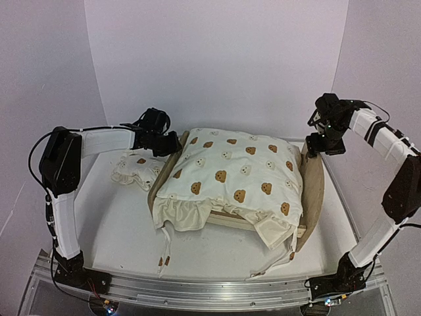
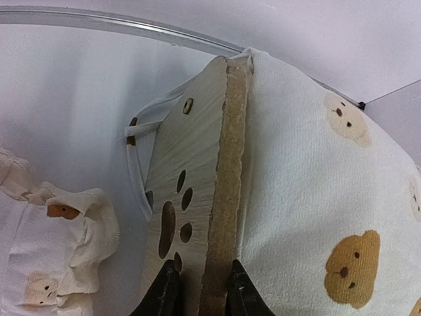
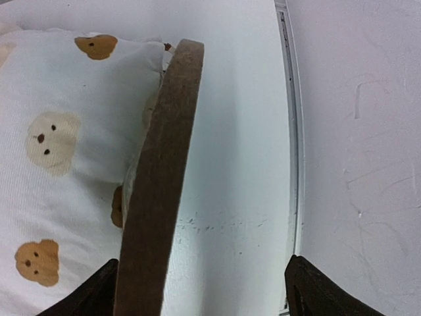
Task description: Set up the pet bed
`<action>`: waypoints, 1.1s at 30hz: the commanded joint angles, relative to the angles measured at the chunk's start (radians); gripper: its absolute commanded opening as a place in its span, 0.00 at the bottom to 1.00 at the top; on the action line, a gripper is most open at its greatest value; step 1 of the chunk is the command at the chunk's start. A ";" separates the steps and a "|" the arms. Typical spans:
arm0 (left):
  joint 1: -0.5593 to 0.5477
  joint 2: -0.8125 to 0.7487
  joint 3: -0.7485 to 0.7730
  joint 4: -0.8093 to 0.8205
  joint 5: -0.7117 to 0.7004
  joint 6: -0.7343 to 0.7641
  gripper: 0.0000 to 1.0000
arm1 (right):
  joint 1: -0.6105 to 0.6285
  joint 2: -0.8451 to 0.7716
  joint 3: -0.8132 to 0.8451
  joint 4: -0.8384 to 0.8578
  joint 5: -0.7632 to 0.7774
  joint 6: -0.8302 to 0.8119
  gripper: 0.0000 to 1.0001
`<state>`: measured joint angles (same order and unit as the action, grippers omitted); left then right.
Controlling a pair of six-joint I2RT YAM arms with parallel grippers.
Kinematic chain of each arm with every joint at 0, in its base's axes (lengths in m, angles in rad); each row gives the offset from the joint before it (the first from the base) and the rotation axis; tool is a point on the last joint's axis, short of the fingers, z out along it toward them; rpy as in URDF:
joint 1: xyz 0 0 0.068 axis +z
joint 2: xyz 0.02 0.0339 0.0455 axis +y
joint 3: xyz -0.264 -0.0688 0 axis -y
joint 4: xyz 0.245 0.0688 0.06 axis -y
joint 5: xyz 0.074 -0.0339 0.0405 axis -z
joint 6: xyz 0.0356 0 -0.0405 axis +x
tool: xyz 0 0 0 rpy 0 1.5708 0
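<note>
The pet bed (image 1: 227,220) lies in the middle of the table, a light-wood frame almost wholly covered by the bear-print cushion (image 1: 230,171). Its headboard (image 2: 191,171), with a paw-print cutout, stands at the left. My left gripper (image 2: 202,273) is shut on the headboard's top edge, one finger (image 2: 164,293) on the outer face and the other against the cushion (image 2: 302,184). At the bed's right end my right gripper (image 3: 202,263) hangs open and wide over the brown footboard (image 3: 158,184), whose edge runs beside the left finger without being pinched. In the top view the left gripper (image 1: 168,143) and right gripper (image 1: 316,146) flank the bed's far corners.
A small bear-print pillow (image 1: 136,168) lies on the table left of the headboard, also in the left wrist view as the pillow (image 2: 52,250). Cushion ties (image 1: 164,250) trail off the front. The table's metal rim (image 3: 293,131) and the wall run close to the right of the footboard.
</note>
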<state>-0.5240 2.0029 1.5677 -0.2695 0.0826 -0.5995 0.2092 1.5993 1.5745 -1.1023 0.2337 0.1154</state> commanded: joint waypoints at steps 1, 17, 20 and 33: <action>0.002 0.020 -0.083 -0.024 0.126 -0.124 0.22 | -0.002 0.048 0.032 0.073 0.022 0.029 0.70; -0.002 -0.023 -0.011 0.019 0.213 0.007 0.60 | -0.059 0.387 0.494 0.080 0.163 -0.160 0.82; -0.002 -0.115 -0.078 0.008 0.211 0.049 0.76 | -0.034 0.394 0.626 -0.041 0.252 -0.130 0.97; -0.172 -0.225 -0.310 0.131 0.297 -0.056 0.77 | 0.463 0.273 0.609 -0.105 0.042 -0.024 0.98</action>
<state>-0.5983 1.8168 1.2858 -0.2504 0.2920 -0.5934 0.5316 1.9423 2.2425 -1.2163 0.4767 -0.0051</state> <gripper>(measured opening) 0.789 0.982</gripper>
